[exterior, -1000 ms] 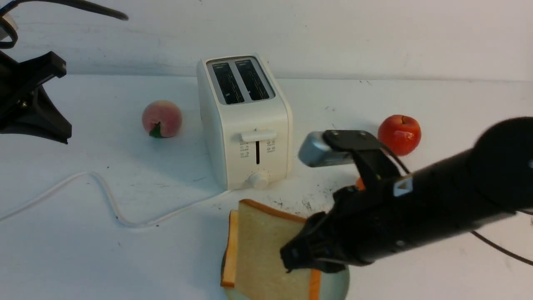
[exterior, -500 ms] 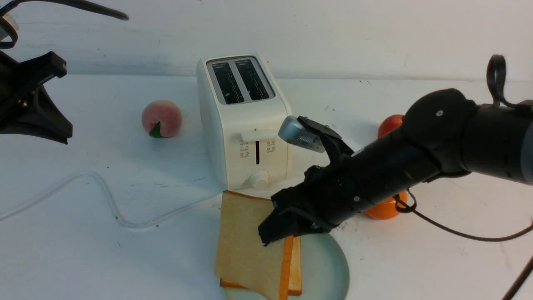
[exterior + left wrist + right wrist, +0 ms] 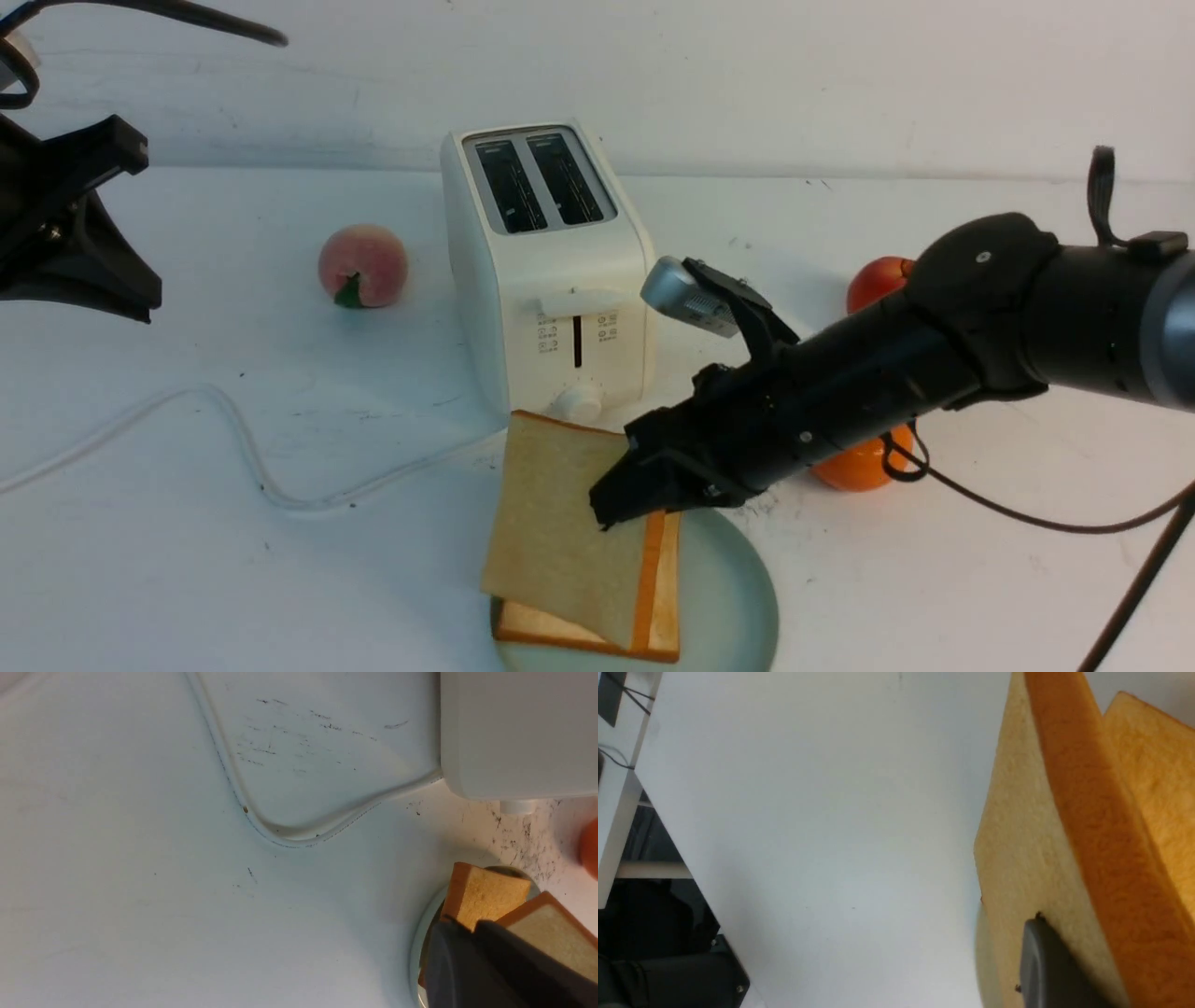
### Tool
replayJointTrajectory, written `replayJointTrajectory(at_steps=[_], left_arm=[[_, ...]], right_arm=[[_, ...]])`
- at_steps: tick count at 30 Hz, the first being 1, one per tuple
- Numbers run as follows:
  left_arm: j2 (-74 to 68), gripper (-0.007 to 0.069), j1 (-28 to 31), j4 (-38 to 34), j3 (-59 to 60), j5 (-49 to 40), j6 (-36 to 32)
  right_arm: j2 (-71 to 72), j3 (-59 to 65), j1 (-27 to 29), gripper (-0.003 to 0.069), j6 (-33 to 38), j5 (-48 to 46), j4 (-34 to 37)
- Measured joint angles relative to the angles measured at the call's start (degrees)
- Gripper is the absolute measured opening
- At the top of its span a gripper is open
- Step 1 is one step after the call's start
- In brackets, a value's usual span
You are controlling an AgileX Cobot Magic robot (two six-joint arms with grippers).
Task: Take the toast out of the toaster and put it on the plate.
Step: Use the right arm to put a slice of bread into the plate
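The cream-white toaster [image 3: 551,280] stands mid-table with both slots empty. In front of it lies the pale blue-green plate [image 3: 738,597], with one slice [image 3: 665,616] flat on it. My right gripper [image 3: 621,495] is shut on a second toast [image 3: 560,532], which it holds tilted over the flat slice, low edge down at it. In the right wrist view one finger [image 3: 1055,970] presses the toast's face [image 3: 1027,835]; the other finger is hidden behind it. My left arm [image 3: 75,233] is raised at the far left, and its gripper [image 3: 469,931] is shut and holds nothing.
A white cord [image 3: 233,439] runs from the toaster across the left of the table. A peach [image 3: 363,265] sits left of the toaster. A red apple [image 3: 878,280] and an orange [image 3: 859,462] lie to the right, partly behind my right arm.
My right arm has swung round and brought the held toast from near upright to a flatter tilt over the plate. The left arm has stayed where it was.
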State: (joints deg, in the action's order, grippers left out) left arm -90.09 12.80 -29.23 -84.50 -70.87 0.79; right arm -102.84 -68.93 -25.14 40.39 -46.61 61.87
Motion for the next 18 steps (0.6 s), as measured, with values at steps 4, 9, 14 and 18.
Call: replayJointTrajectory(at_steps=[4, 9, 14, 18], left_arm=[[0.0, 0.0046, 0.0, 0.0, 0.0, 0.0, 0.0], [0.0, 0.0046, 0.0, 0.0, 0.0, 0.0, -0.8], [0.0, 0.0049, 0.0, 0.1, 0.0, 0.0, -1.5], [0.0, 0.005, 0.0, 0.3, 0.0, 0.0, -1.6]], right_arm=[[0.0, 0.0, 0.2, 0.0131, 0.0, 0.1, -0.2], [-0.5, 0.0, 0.2, 0.0182, 0.0, -0.1, -0.3], [-1.5, 0.0, 0.2, 0.0293, 0.0, 0.0, -1.4], [-1.9, 0.0, 0.2, 0.0393, 0.0, 0.6, -3.8]])
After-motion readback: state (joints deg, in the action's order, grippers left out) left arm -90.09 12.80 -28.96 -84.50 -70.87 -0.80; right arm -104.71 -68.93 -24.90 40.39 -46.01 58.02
